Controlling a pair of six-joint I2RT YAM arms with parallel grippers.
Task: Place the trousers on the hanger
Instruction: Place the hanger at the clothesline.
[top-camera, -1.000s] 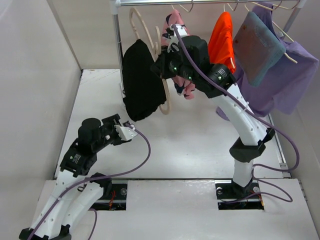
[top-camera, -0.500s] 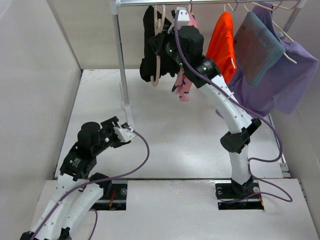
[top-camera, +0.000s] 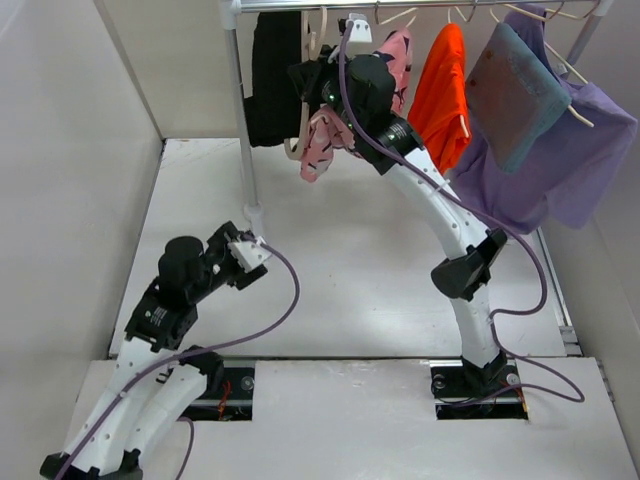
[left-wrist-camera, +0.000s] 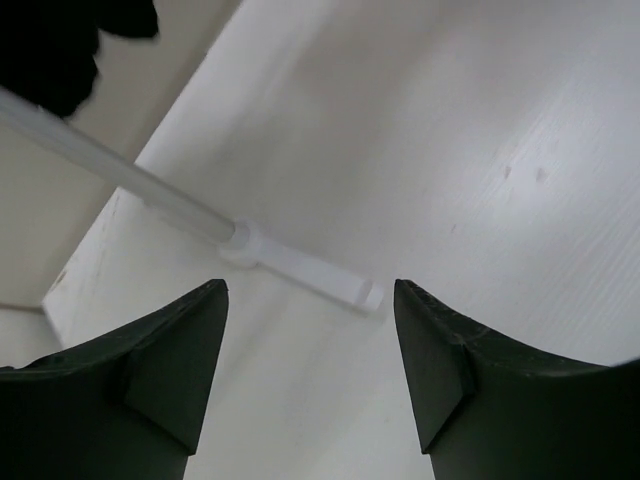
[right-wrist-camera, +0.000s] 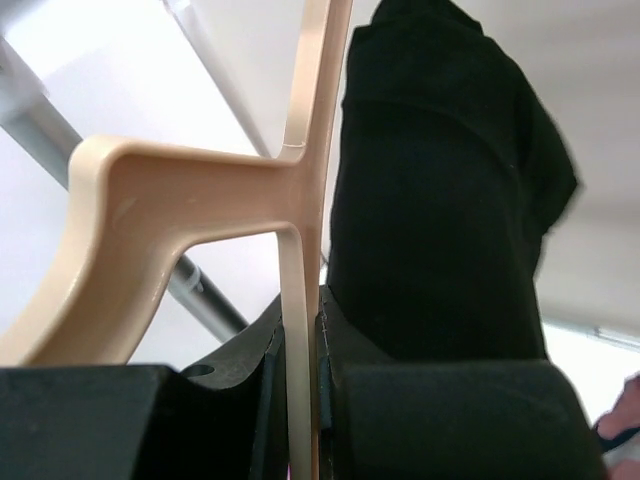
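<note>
Finding: the trousers (top-camera: 268, 75) hang draped on the hanger (top-camera: 303, 120), high at the left end of the rail (top-camera: 420, 4), beside the rack post (top-camera: 240, 150). My right pincer (right-wrist-camera: 300, 345) is clamped narrow on the hanger's thin bar, with the trousers just beside its fingers.

Recommendation: seat the hook fully over the rail and level the hanger before letting go.

My left pincer (left-wrist-camera: 310, 380) stands wide and empty, well above the surface (top-camera: 380, 280).

The upright grey metal rack post (top-camera: 238, 110) stands just ahead of the left gripper (left-wrist-camera: 308, 292), jaws spread. Large black soft-fabric trousers (top-camera: 270, 80) hang beside the post; the right gripper (right-wrist-camera: 300, 322), clamped on the thin pale beige wooden hanger (right-wrist-camera: 190, 190), and a pink patterned garment (top-camera: 318, 150) crowd them. The white tabletop (top-camera: 350, 270) below offers passage.
</note>
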